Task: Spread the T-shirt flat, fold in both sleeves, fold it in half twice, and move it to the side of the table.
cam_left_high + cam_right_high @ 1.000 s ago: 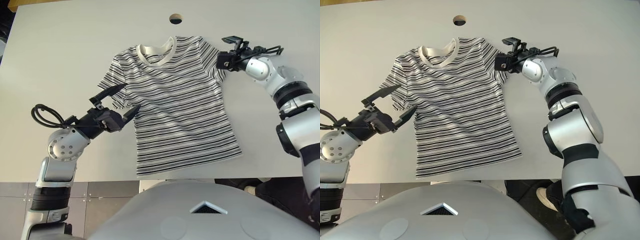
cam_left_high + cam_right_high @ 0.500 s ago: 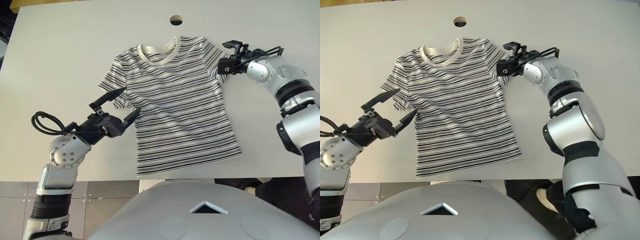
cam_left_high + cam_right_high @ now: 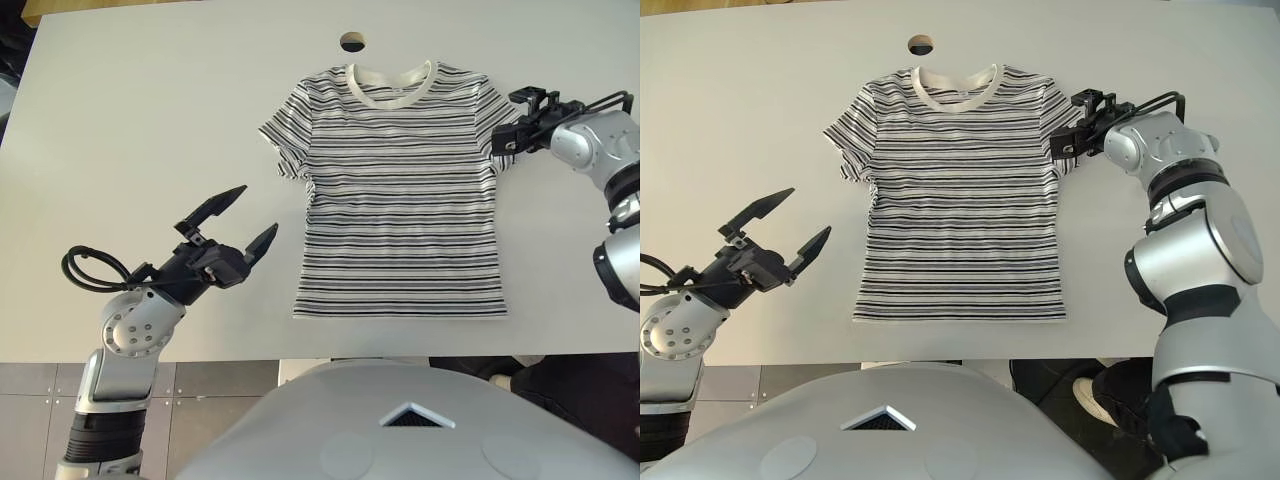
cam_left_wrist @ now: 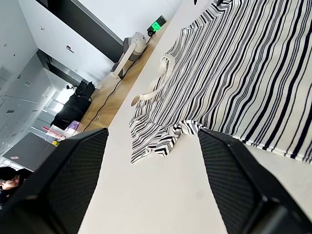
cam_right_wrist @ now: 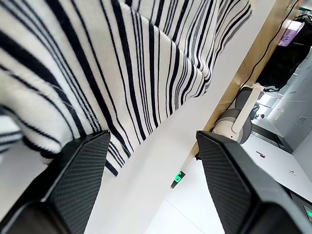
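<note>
The black-and-white striped T-shirt point(image 3: 400, 190) lies flat, face up, on the white table point(image 3: 140, 110), collar toward the far edge and both sleeves spread out. My right gripper point(image 3: 503, 140) sits at the shirt's right sleeve. In the right wrist view its fingers point(image 5: 83, 180) stand wide apart with the striped sleeve point(image 5: 97, 73) between them. My left gripper point(image 3: 256, 210) hovers open over bare table to the left of the shirt, apart from it, with nothing held. The left wrist view looks past it at the left sleeve point(image 4: 156, 141).
A round hole point(image 3: 351, 41) in the table lies just beyond the collar. The shirt's hem is close to the table's front edge point(image 3: 250, 357). Bare tabletop stretches wide to the left of the shirt.
The shirt has slid to the right along with my right gripper and now lies straight instead of skewed. My left gripper has stayed almost where it was, and the shirt has moved away from it.
</note>
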Controlling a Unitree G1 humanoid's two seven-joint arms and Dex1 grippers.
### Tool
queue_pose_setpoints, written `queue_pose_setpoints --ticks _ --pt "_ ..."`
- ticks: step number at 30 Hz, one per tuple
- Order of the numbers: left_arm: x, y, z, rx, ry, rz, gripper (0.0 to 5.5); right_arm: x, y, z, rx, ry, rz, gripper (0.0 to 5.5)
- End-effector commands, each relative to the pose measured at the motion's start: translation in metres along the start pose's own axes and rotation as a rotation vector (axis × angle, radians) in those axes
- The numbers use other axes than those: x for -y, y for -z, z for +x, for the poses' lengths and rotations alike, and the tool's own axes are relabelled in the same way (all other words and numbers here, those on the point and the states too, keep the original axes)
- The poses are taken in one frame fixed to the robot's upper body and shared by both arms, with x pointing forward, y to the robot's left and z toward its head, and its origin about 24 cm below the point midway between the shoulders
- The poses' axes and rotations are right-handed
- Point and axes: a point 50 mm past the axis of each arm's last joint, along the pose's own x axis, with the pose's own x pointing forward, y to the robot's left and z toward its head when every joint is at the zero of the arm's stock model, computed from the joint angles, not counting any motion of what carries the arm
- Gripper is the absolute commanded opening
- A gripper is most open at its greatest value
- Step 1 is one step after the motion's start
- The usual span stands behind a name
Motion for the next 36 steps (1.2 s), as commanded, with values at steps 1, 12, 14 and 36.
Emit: queue_pose_setpoints --ticks 1,12,14,36 --pt "-0.004 0.002 0.002 -0.010 -0.001 0.016 3.43 -0.007 0.002 -0.002 0.011 -0.079 0.058 3.29" --pt "-0.003 0.002 0.005 -0.005 -0.003 0.005 3.43 0.131 -0.019 -0.035 0.285 0.203 0.155 3.29" --pt "-0.003 0.001 0.006 -0.002 0.000 0.004 3.43 0.135 -0.026 -0.036 0.330 0.206 0.147 3.29" --pt "-0.003 0.001 0.007 0.004 0.029 0.012 3.43 0.012 -0.120 0.018 0.748 -0.336 1.047 3.29"
